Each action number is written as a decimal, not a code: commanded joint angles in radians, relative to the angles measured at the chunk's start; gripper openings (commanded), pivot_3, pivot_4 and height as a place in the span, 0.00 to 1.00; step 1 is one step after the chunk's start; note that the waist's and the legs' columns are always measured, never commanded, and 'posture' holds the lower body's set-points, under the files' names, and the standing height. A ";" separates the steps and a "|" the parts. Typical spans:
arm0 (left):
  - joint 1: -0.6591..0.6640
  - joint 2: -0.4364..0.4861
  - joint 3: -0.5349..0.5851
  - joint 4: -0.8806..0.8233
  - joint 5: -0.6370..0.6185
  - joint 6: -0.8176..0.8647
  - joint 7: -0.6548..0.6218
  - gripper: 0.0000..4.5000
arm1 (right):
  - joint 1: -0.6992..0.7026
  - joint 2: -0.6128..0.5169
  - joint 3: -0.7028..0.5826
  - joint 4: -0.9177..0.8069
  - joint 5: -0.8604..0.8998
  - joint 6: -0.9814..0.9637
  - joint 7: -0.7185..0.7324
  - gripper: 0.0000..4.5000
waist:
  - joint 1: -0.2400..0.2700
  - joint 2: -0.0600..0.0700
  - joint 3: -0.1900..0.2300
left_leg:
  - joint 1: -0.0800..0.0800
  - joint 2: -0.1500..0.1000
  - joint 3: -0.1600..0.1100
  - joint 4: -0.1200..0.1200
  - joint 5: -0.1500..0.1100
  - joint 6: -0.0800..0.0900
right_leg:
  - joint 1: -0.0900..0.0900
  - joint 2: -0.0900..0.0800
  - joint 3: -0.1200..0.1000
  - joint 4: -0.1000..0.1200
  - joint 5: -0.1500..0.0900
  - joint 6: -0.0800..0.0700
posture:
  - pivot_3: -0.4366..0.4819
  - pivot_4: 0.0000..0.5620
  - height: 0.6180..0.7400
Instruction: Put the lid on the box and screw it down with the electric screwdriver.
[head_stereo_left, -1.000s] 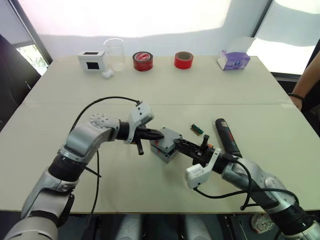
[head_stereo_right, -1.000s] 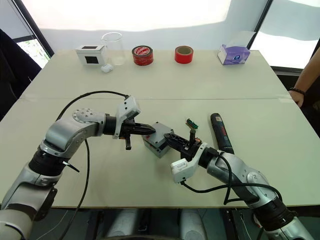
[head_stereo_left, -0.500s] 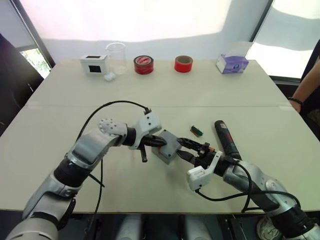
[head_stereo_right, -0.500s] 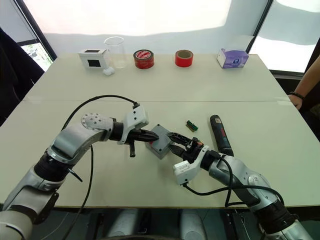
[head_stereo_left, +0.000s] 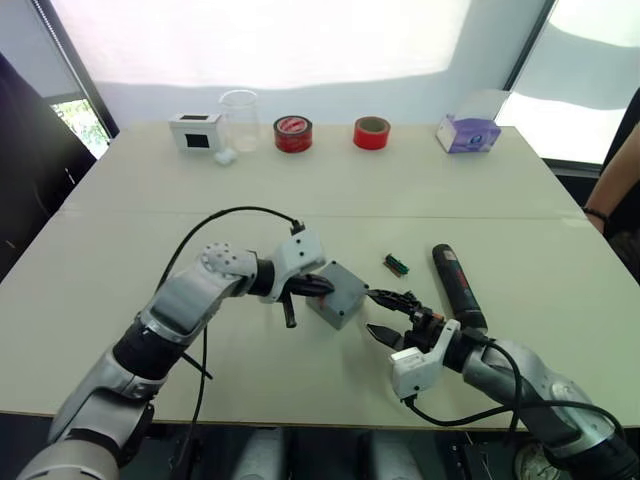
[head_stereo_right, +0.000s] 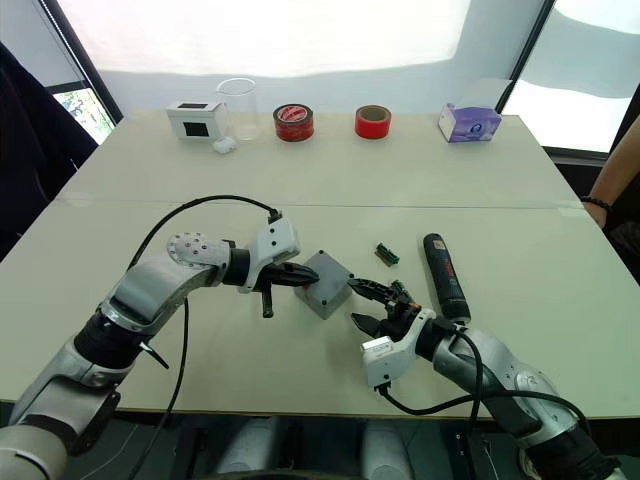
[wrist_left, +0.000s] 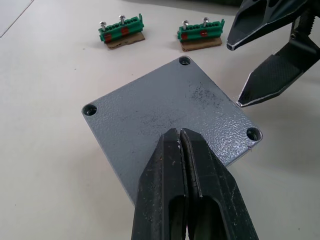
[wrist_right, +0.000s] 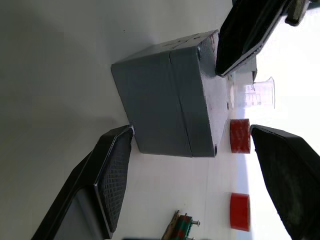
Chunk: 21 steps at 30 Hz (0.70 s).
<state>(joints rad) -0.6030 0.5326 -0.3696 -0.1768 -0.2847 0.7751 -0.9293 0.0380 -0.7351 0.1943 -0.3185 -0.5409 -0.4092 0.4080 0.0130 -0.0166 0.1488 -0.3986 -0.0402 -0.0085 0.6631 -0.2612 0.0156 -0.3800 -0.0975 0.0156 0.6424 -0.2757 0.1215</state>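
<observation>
Table (head_stereo_left: 500, 190): back row has white box with black window (head_stereo_left: 195, 131), clear beaker (head_stereo_left: 238, 119), two red tape rolls (head_stereo_left: 293, 133) (head_stereo_left: 371, 132), purple tissue box (head_stereo_left: 466, 133); all sit where they did a second ago relative to the table, only the head camera has shifted. A person's arm (head_stereo_left: 615, 190) at the right edge. Box (head_stereo_right: 322, 291) mid-table with lid (wrist_left: 170, 116) seated flush on top, three corner holes visible and no screws in them. Electric screwdriver (head_stereo_left: 456, 286) lies flat to the right of the box, well apart from it, untouched. Two green bit holders (wrist_left: 121, 31) (wrist_left: 200, 35) just beyond the box. Left gripper (wrist_left: 180, 137): fingers pressed together, empty, tips resting on the lid's top face, same as 0.5 s ago. Right gripper (head_stereo_left: 385, 314): was closed in against the box's right side 0.5 s ago, now backed off toward the robot, jaws spread wide, holding nothing, one fingertip still right by the box.
</observation>
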 joint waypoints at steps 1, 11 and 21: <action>-0.006 -0.048 0.185 0.064 -0.146 0.097 0.012 0.00 | 0.015 0.050 -0.075 -0.109 0.341 0.173 0.114 0.53 | 0.000 0.000 0.001 | 0.000 0.000 -0.001 0.000 0.000 0.000 | 0.001 0.000 -0.001 -0.002 0.000 0.000 | 0.48 0.27 1.00; -0.122 -0.001 0.359 0.236 -0.193 0.114 0.049 0.00 | -0.029 0.088 -0.092 -0.288 0.798 0.858 0.287 0.01 | -0.002 -0.001 0.006 | -0.010 0.000 -0.002 0.000 0.000 -0.001 | -0.012 0.000 -0.001 0.002 0.002 0.002 | 0.48 0.27 1.00; -0.051 -0.033 0.114 0.348 0.013 -0.157 -0.010 0.00 | -0.129 0.063 0.015 -0.238 0.771 1.044 0.300 0.01 | 0.000 -0.001 0.007 | -0.011 0.000 -0.002 -0.001 0.000 -0.001 | -0.013 -0.005 -0.001 0.000 0.000 0.000 | 0.48 0.27 1.00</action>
<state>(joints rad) -0.6511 0.5144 -0.2404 0.1775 -0.2790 0.6604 -0.9158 -0.0567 -0.6815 0.1981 -0.5571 0.2478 0.6343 0.7177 0.0131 -0.0174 0.1558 -0.4106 -0.0407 -0.0101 0.6619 -0.2611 0.0143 -0.3933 -0.1028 0.0147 0.6420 -0.2752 0.1211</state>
